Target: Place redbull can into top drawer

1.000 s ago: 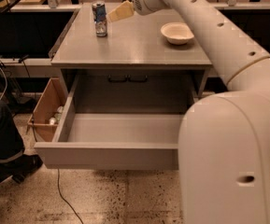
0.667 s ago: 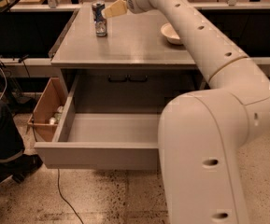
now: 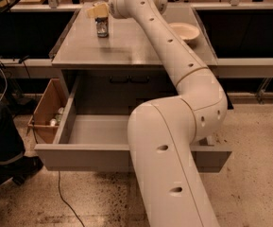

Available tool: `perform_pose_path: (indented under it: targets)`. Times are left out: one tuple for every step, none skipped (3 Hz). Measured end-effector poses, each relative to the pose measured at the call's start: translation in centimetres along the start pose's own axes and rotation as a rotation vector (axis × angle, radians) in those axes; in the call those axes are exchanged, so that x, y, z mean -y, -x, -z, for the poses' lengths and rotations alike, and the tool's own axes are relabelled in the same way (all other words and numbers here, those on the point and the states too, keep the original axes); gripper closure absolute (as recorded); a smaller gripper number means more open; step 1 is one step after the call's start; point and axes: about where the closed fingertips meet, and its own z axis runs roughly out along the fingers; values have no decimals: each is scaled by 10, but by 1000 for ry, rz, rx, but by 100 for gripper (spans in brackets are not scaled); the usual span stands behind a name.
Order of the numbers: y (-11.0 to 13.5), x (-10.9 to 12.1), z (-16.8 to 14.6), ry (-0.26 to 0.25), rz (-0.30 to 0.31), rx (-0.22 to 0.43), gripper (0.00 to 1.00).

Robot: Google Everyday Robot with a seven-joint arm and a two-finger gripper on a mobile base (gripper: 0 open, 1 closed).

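Note:
The redbull can [image 3: 102, 28] stands upright on the grey cabinet top [image 3: 126, 46], near its back left. My gripper [image 3: 98, 11] is right at the can's top and covers its upper end; I cannot tell if it touches the can. My white arm [image 3: 174, 65] reaches from the lower right across the cabinet to it. The top drawer [image 3: 86, 157] is pulled wide open below the cabinet top, and the part of its inside that shows [image 3: 96, 129] holds nothing. The arm hides the drawer's right half.
A cream round bowl [image 3: 185, 31] sits at the cabinet top's back right. A brown cardboard box [image 3: 45, 110] with small items stands on the floor left of the drawer. A person's leg and shoe [image 3: 6, 150] are at the far left. A cable [image 3: 67, 202] lies on the floor.
My gripper has moved left from beside the can to right over its top. The arm has swung left with it. The can, bowl and drawer have not moved.

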Motion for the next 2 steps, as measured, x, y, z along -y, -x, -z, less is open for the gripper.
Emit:
perform_pose_path:
  targets:
    - [-3,-20,-25,35,-43,19,0]
    - [-12,-30,-46,53,-70,32,3]
